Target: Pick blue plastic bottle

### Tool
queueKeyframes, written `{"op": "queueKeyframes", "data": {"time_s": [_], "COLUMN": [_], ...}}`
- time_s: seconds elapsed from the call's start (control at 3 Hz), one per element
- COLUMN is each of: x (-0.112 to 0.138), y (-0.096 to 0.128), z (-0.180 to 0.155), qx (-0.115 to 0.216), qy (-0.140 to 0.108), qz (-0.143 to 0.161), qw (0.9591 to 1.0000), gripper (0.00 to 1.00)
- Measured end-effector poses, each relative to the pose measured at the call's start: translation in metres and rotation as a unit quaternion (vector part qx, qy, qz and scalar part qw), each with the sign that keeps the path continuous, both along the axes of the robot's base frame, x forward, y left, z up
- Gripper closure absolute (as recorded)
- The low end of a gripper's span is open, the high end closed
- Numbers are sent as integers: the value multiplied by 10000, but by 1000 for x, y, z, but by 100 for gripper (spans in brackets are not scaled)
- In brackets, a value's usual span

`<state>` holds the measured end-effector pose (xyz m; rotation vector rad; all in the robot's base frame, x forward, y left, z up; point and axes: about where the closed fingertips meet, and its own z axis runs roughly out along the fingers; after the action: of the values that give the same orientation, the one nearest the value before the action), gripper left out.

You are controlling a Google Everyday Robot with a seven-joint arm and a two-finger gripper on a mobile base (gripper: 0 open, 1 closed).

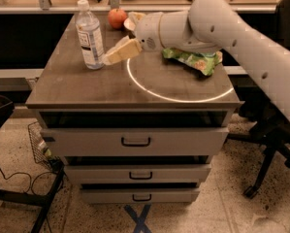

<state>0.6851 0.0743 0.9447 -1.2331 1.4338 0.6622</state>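
Over the left half of the bench (76,87), the tool (119,52) hangs low at the end of the white arm (222,28), which reaches in from the right. How far the tool is parted cannot be told from this view, and no item is seen lifted in it. Blue plastic bottle (89,35): upright on the bench, cap on, just left of the tool tip; whether the two touch cannot be told. Apple (117,17): behind the tool, near the rear edge. Bowl (131,22): just right of the apple, largely hidden by the arm. Green snack bag (195,61): lying to the right of the tool, partly under the arm. White ring (178,100): marked on the bench surface, to the right of the tool and nearer the front edge. Three drawers (135,141) sit under the bench top
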Motion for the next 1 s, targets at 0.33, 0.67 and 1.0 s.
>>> {"op": "queueKeyframes", "data": {"time_s": [0.33,0.67,1.0], "x": [12,28,43], "y": [24,44,60], "z": [-3,-5,-11], "qx": [51,76,261], "qy": [138,351,524], "qz": [36,-109,-210], "qw": [9999,9993,9981], "gripper": [0,0,0]}}
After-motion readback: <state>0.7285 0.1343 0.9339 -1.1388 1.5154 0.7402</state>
